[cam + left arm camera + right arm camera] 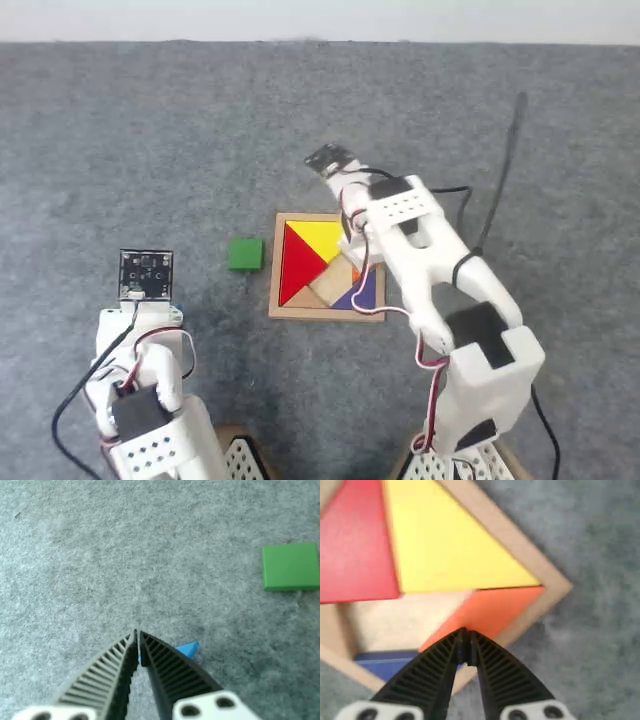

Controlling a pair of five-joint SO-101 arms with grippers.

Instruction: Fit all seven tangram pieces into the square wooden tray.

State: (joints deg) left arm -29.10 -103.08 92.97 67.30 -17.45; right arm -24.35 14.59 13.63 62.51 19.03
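On the grey tabletop [150,130], the left arm [150,400] sits at the near left corner. Its left claw [136,641] is clenched, tips pressed together just above the surface. A light-blue piece [190,649] pokes out from behind one finger. It seems to lie flat beside the claw rather than in its grip, though the finger hides most of it.

Toward the middle, a green square [245,253] lies flat on the tabletop by itself, just left of the square wooden tray [327,315] and not touching it.

Inside the tray, a red triangle [298,268] fills the left side and a yellow triangle [318,238] the far side, their short edges meeting. An orange piece [495,610] is tucked into the right side under the yellow one. A dark-blue piece [362,293] lies along the near right edge. Bare wood shows between them.

The right arm [430,260] stretches over the tray's right half. The right claw [466,647] is clenched with nothing between its tips, poised over the inner edge of the orange piece.
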